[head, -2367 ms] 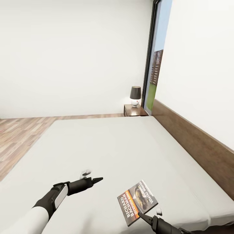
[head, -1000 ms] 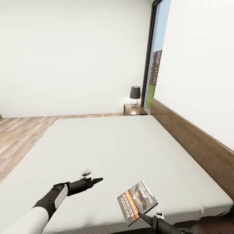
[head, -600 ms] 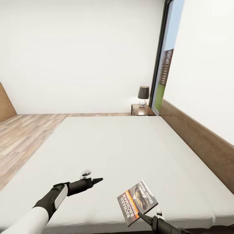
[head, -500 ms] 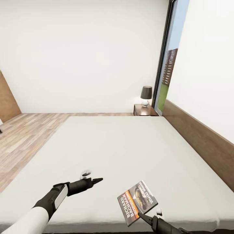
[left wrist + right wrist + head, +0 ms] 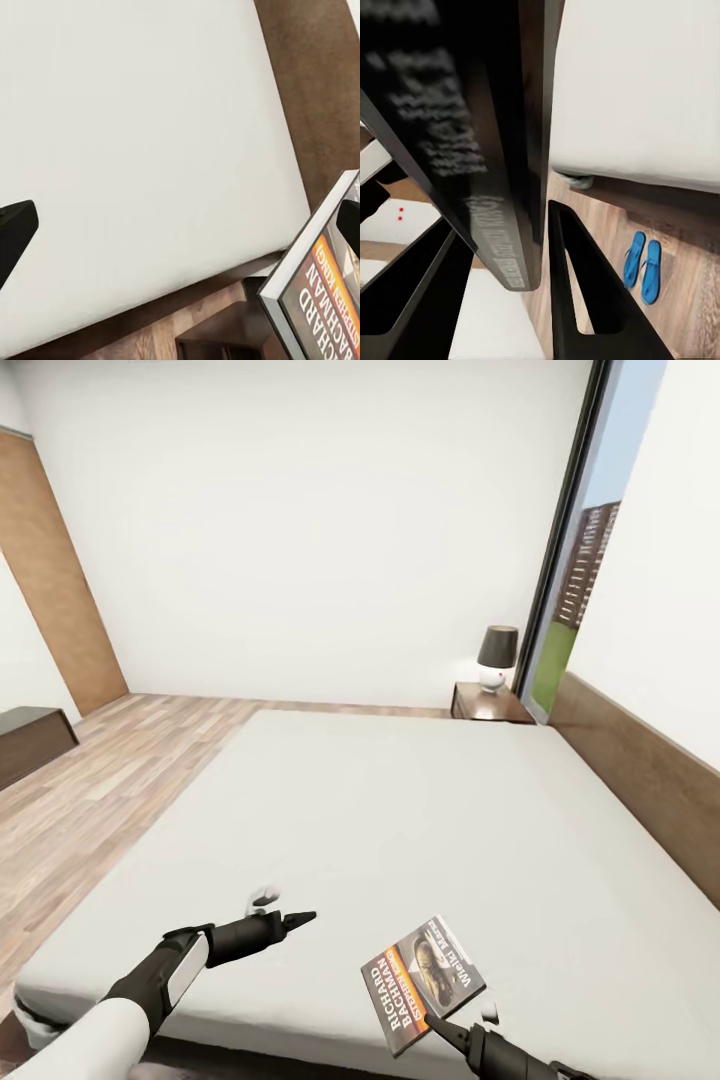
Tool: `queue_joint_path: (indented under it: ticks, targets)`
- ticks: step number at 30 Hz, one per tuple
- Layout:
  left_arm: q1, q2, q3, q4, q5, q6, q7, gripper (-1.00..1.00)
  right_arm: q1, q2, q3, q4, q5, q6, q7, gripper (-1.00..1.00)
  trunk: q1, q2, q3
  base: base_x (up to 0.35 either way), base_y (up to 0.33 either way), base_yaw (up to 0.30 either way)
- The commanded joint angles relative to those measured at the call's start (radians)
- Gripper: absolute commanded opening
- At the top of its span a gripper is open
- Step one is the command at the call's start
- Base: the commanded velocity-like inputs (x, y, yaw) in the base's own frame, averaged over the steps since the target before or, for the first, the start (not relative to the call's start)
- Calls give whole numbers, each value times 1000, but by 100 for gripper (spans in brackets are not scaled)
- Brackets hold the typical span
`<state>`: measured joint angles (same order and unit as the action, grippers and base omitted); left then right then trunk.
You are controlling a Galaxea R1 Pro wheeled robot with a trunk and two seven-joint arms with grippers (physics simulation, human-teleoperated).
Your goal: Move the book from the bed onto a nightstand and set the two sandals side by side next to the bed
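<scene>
- Here the right end effector [image 5: 432, 1022] pinches the book [image 5: 424, 981] by its lower corner, lifted clear above the bed [image 5: 400, 810].
- The left end effector [image 5: 297, 914] hovers over the mattress, empty; its spread I cannot tell.
- Keep the pinch firm; a corner hold probably lets the book swing.
- The nightstand [image 5: 490, 703] sits far across beside the headboard [image 5: 640, 780], a lamp [image 5: 496, 657] on top.
- Blue sandals [image 5: 643, 264] lie together on the floor [image 5: 110, 780], which looks the freer path.

White walls [image 5: 300, 510], wood-plank floor [image 5: 110, 780], tall dark-framed window [image 5: 590, 550], dark-shaded lamp [image 5: 497, 657], brown door [image 5: 60, 580]
</scene>
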<state>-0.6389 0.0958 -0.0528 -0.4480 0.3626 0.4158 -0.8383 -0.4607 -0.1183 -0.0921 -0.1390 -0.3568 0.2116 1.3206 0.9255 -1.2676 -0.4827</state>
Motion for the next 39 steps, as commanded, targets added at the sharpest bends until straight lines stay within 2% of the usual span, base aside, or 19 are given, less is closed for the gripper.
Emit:
queue_joint_path:
  ticks: [1,39]
  targets:
    - [-1,1,-5,0,10,8,1,100,0,0,-10,-1,4,11,4,-100,0,-1,-1,0,0,279]
    - [-1,-1,-5,1,10,8,1,100,0,0,-10,-1,4,11,4,-100,0,-1,-17,0,0,279]
